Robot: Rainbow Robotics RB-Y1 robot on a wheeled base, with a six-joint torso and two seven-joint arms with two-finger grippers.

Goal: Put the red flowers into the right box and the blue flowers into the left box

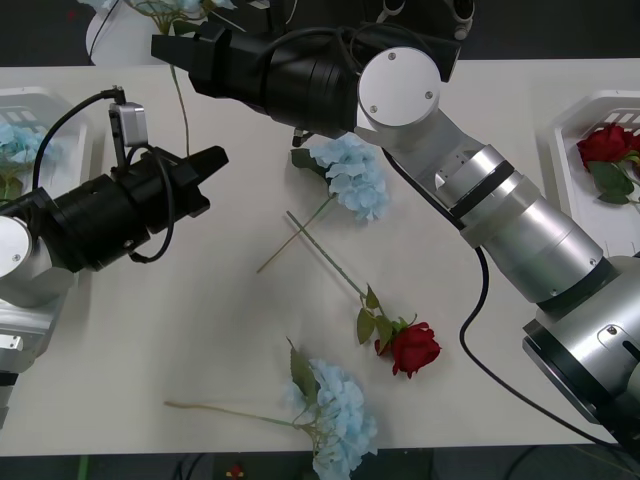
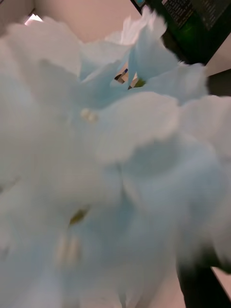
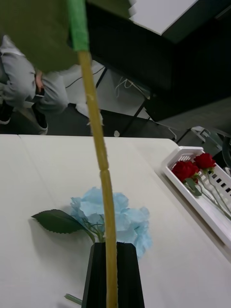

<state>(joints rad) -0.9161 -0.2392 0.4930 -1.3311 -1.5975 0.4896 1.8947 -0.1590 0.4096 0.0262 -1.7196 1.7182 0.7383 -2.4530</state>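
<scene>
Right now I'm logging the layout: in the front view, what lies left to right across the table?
Left box holding a blue flower → left gripper → blue flower at centre → red rose on the table → right box holding red roses.

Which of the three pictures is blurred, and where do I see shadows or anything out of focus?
Right wrist view: pale blue petals very close to the lens, soft and blurred. Left wrist view: the stem is fairly clear, the green leaf at the top is out of focus, the red roses in the white box are sharp. Front view: evenly lit, with soft shadows of the arms on the table.
</scene>
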